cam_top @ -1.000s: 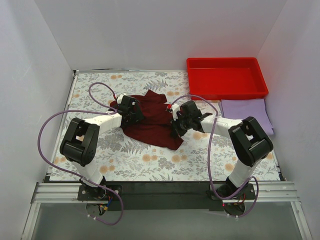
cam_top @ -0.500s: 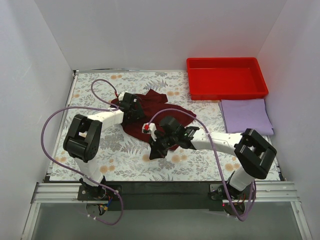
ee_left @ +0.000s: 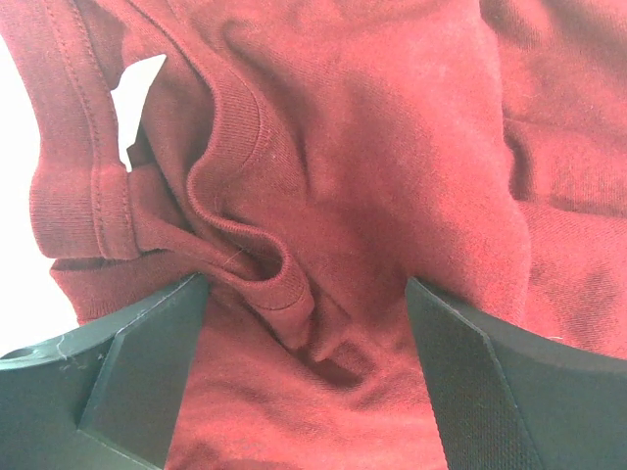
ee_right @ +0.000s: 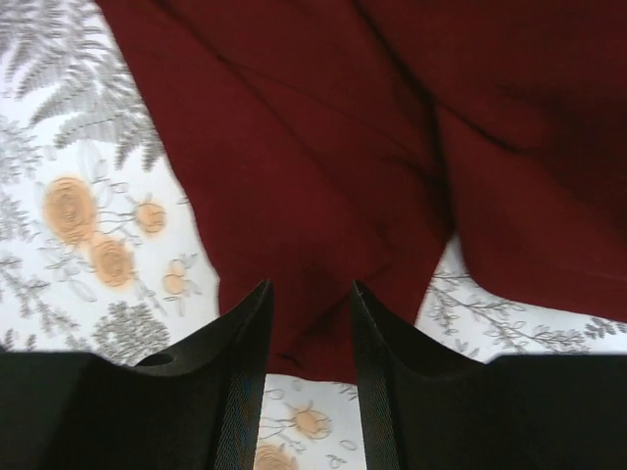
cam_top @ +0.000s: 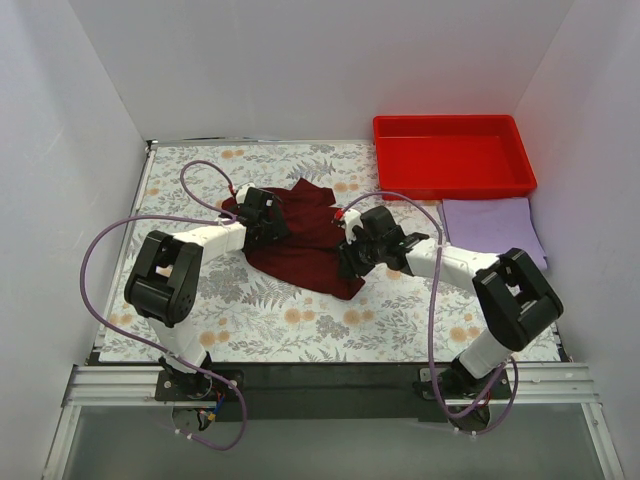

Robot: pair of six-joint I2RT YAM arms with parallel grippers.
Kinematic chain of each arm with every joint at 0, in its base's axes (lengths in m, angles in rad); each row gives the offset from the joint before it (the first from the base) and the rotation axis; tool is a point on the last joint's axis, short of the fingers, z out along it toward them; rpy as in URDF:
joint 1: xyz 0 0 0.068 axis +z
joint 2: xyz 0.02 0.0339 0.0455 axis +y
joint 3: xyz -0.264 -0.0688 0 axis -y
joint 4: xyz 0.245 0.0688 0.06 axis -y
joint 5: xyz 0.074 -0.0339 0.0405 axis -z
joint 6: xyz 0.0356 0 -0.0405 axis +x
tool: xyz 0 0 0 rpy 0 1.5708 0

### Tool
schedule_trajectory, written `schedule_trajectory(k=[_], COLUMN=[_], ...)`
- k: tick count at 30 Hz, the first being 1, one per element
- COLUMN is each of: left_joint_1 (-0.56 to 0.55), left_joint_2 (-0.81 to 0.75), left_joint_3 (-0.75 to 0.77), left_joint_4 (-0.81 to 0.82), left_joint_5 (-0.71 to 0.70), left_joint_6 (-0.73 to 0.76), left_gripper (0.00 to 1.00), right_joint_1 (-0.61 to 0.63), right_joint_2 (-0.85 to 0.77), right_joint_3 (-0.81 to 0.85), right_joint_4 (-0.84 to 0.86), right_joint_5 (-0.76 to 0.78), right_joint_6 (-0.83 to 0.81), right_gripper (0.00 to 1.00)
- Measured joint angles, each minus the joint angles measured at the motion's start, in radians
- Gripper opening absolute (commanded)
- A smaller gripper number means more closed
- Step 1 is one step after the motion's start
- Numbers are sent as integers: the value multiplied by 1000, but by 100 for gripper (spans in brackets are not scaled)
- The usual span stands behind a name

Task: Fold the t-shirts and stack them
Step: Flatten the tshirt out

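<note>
A: Top view. Maroon t-shirt (cam_top: 300, 245) lies crumpled mid-surface (cam_top: 200, 300), not folded. Lavender t-shirt (cam_top: 492, 228) lies as a flat rectangle at the right, just near of the red tray (cam_top: 452, 155). What changed?
B: Half a second ago the right gripper (cam_top: 352, 262) was out over the shirt's near part. It is now back at the near right edge. The shirt's outline is much as it was a second ago, so I judge no fold gained.
A: Left wrist view?
B: Left gripper (ee_left: 304, 304) released, jaws wide, straddling a ridge of collar rib. Nothing pinched.
A: Right wrist view?
B: Jaws were clenched and are now parted a little. Maroon cloth lies below the gap, apparently let go. My reading: the maroon needs spreading flat first, and stacking has not begun.
</note>
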Motion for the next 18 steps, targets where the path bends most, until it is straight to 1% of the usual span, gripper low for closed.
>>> schedule_trajectory(k=[7, 18], left_joint_1=[0, 0], left_joint_2=[0, 0], left_joint_3=[0, -1], left_joint_4=[0, 2], left_joint_5=[1, 2], left_joint_6=[0, 0], left_gripper=[82, 82], right_joint_1=[-68, -71], right_joint_2=[125, 154], right_joint_3=[37, 66], right_joint_4=[-4, -5], right_joint_5=[0, -68], right_joint_6=[-26, -68], right_gripper=[43, 39])
